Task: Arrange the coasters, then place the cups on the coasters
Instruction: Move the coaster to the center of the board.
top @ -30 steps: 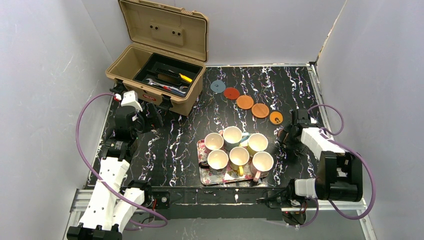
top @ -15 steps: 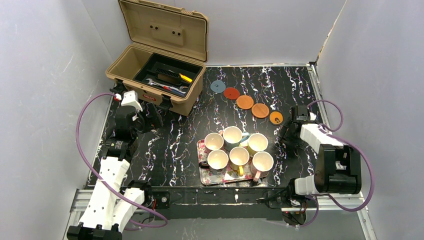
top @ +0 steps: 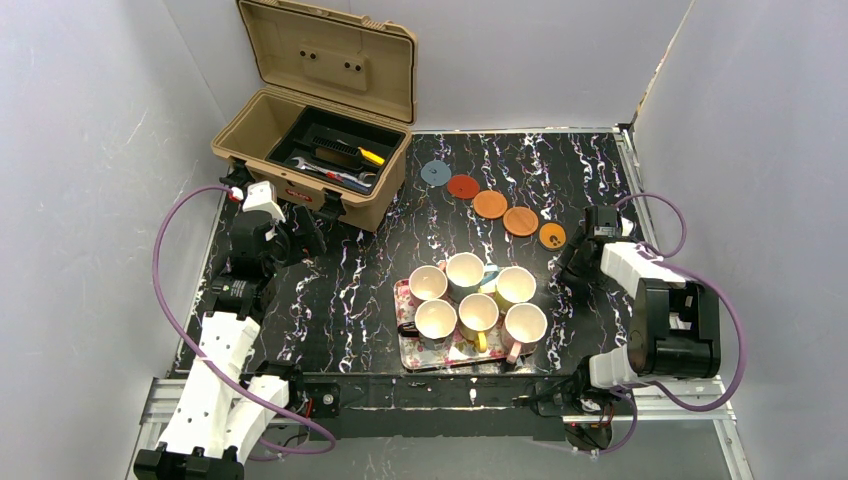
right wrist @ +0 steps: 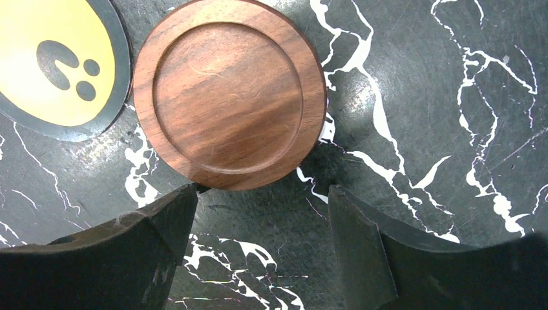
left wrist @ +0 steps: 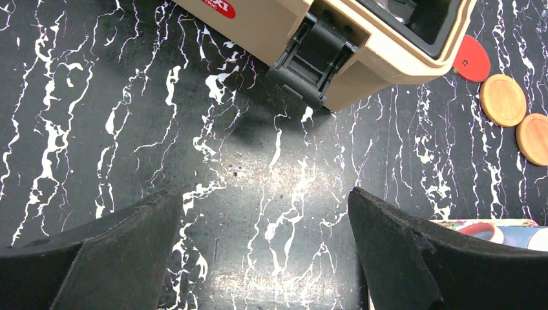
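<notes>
Coasters point(top: 489, 204) lie in a diagonal row on the far right part of the table point(top: 350, 290). From the far end toward the right arm the row runs: blue-grey coaster point(top: 435, 173), red coaster point(top: 462, 186), two orange wood ones, then the yellow-orange coaster point(top: 551, 236) with a dark rim.

The right gripper point(top: 575, 262) sits low at the near end of that row. In the right wrist view the dark brown coaster point(right wrist: 229, 93) lies flat on the table just ahead of the right gripper point(right wrist: 262, 197). It is beyond the fingertips, not between them. The left fingertip point(right wrist: 184, 200) is at the disc's near edge; contact cannot be told. The right fingertip stands apart from the disc. The jaws are spread clearly narrower than the disc, and nothing is held. The yellow-orange coaster point(right wrist: 55, 64) is just beside the brown one, with their edges about touching.

Six cups point(top: 478, 312) stand upright, packed together on the floral tray point(top: 455, 352) at the near middle of the table. They are near the right gripper but apart from it. No cup is on a coaster.

The left gripper point(left wrist: 263, 194) hangs over bare table with its jaws spread wide, and nothing is between them. It is just in front of the open tan toolbox point(left wrist: 336, 39). The red coaster point(left wrist: 472, 58) and two orange ones show at the right edge of that view, well apart from the fingers.
</notes>
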